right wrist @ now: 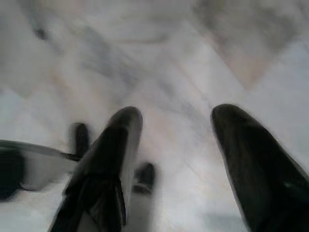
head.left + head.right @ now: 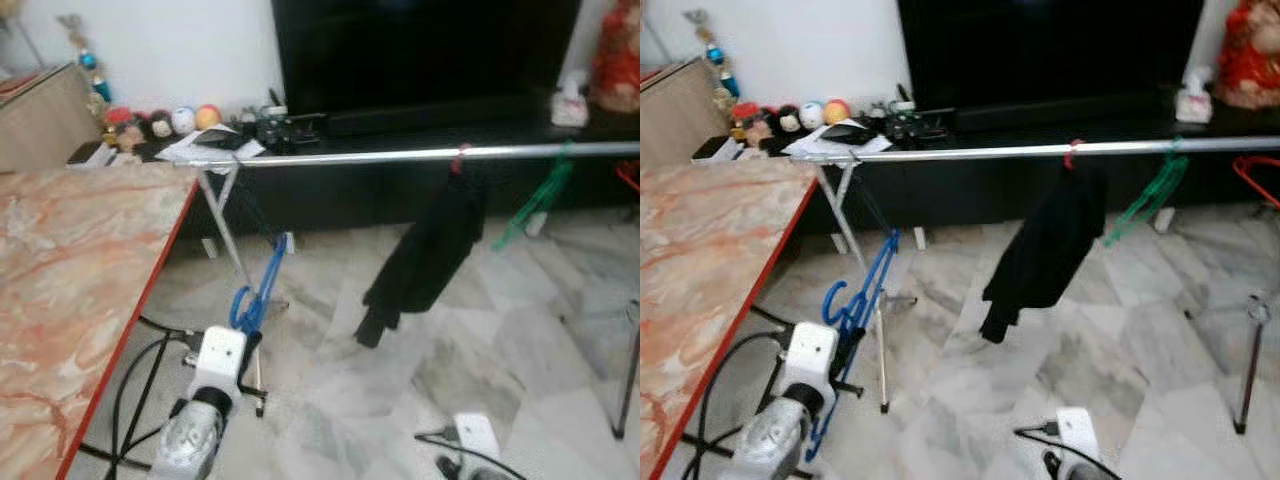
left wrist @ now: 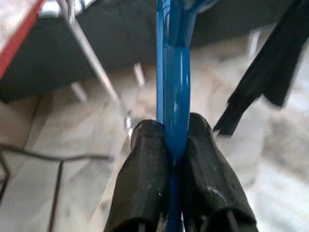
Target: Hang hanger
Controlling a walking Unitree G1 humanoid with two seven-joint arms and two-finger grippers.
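The left claw (image 3: pixel 175 140) is clenched on the blue hanger (image 2: pixel 262 283), whose flat plastic is seen pinched edge-on between the two black fingers (image 3: pixel 145 164) in the left wrist view. In the left eye view the hanger is held low, at lower centre-left of the frame, with its long axis running up and slightly rightward from the claw toward the rail (image 2: pixel 430 154); its hook appears to curl near the white wrist housing. The rail crosses the upper middle of the frame horizontally, well above the hanger, so the coming move is judged to turn on lifting the hanger up and forward until its hook can be brought over the bar. A free stretch of rail is seen between the rack's leg (image 2: pixel 226 232) at upper left and the black garment (image 2: pixel 425 255) hung further right; a green hanger (image 2: pixel 535 200) is hung beyond that. The left arm is extended low and forward beside the red edge of the marble bench (image 2: pixel 70 280), which occupies the left of the frame. The right claw (image 1: pixel 176 140) is released, its fingers spread apart and pointed down at the marble floor (image 2: pixel 480 340), the arm moving. The left arm is plainly the nearer to the rail's free stretch.
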